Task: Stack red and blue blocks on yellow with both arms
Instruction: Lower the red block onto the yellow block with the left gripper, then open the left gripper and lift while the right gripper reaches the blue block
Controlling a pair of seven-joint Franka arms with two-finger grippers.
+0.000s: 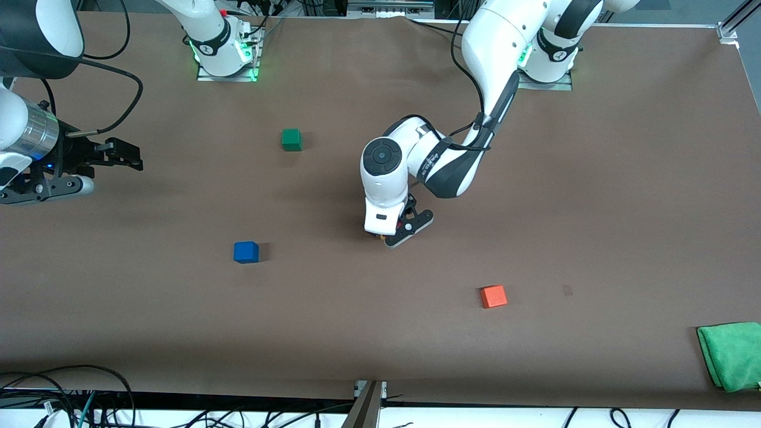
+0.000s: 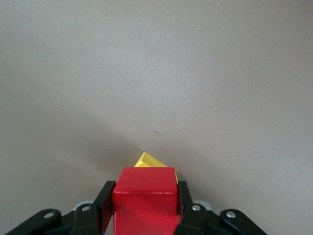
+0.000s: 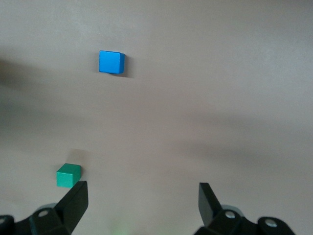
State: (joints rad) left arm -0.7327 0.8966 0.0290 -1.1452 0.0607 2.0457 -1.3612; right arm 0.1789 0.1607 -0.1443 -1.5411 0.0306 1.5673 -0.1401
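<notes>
My left gripper [image 1: 397,233] is low over the middle of the table. In the left wrist view my left gripper [image 2: 145,190] is shut on the red cube [image 2: 145,198]. A corner of the yellow cube [image 2: 148,160] shows just under the red cube; I cannot tell whether they touch. Both cubes are almost hidden under the hand in the front view. The blue cube [image 1: 246,252] [image 3: 111,62] lies alone on the table, toward the right arm's end. My right gripper [image 1: 126,156] [image 3: 143,190] is open and empty and waits above the table's edge at the right arm's end.
A green cube [image 1: 291,139] [image 3: 68,175] lies nearer the robot bases. An orange cube [image 1: 493,296] lies nearer the front camera, toward the left arm's end. A green cloth [image 1: 731,355] lies at the front corner there. The table top [image 1: 535,208] is brown.
</notes>
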